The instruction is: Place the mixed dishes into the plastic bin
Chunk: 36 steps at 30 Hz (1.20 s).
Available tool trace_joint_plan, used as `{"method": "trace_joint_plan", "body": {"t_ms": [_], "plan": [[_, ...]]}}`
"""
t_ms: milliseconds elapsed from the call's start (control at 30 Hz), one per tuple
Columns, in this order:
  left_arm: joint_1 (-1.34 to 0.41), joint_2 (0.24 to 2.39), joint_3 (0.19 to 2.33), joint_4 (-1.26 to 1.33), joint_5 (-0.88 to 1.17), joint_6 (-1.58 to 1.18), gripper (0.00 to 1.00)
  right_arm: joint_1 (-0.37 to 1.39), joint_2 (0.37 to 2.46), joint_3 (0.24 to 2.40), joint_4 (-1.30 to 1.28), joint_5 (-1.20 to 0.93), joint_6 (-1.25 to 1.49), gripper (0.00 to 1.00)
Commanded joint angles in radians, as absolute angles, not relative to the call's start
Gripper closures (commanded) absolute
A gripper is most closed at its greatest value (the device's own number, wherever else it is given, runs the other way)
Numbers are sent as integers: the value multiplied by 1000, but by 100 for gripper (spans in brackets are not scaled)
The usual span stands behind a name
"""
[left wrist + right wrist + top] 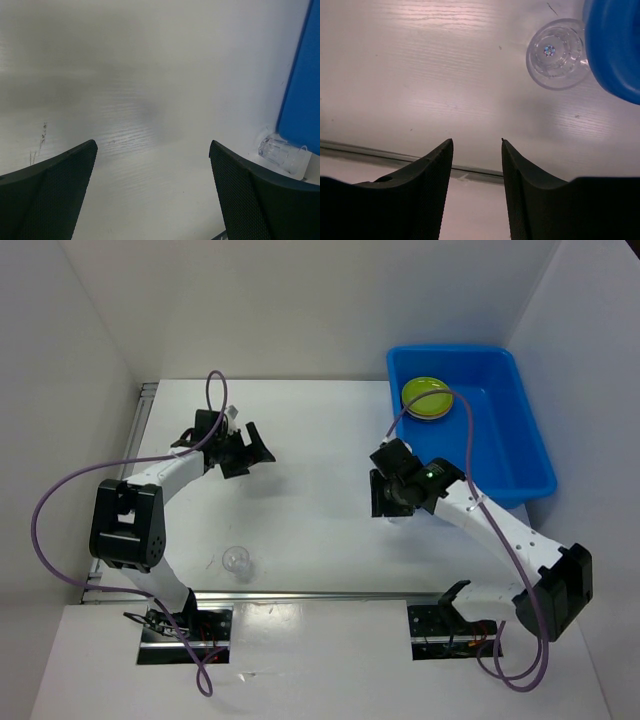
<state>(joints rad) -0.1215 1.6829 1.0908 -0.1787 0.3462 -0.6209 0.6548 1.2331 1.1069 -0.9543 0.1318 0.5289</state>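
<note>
**Bimanual station, overhead and wrist views; positions are given relative to the plastic bin [520,455].** A lime green plate [427,397] lies inside the bin near its far left corner; whether other plates sit beneath it cannot be told. One clear cup [555,54] rests on the table [300,520] just beside the bin's outer wall, off its near left side; whether it touches the wall, and whether it is upright or inverted, cannot be told. A second clear cup [237,562] sits well apart from the bin, toward the left arm's base. The right gripper [477,142] hovers near the first cup on the side away from the bin, jaws partly apart with nothing between them. The left gripper [245,448] hangs well to the left of the bin, jaws spread wide and empty. Handling, as judged: the cup is probably light, rigid and thin-walled, with a smooth surface apt to slip or skid when nudged, and it may crack under a hard squeeze. A hold across the wall just below the rim looks suitable, though the bin leaves little finger room on that side.
</note>
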Motion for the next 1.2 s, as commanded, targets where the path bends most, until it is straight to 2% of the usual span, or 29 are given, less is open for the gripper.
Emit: {"method": "trace_joint_plan", "body": {"t_ms": [0, 200, 533, 1167], "plan": [[-126, 1644, 1088, -144, 365, -601, 0, 657, 1281, 1120, -996, 230, 638, 51], [-135, 1644, 1078, -135, 365, -601, 0, 687, 1419, 1149, -951, 348, 738, 53], [-135, 1644, 1069, -126, 383, -601, 0, 687, 1591, 1200, -931, 501, 747, 53], [-135, 1674, 1069, -107, 423, -601, 0, 655, 1671, 1259, -890, 594, 738, 51]]}}
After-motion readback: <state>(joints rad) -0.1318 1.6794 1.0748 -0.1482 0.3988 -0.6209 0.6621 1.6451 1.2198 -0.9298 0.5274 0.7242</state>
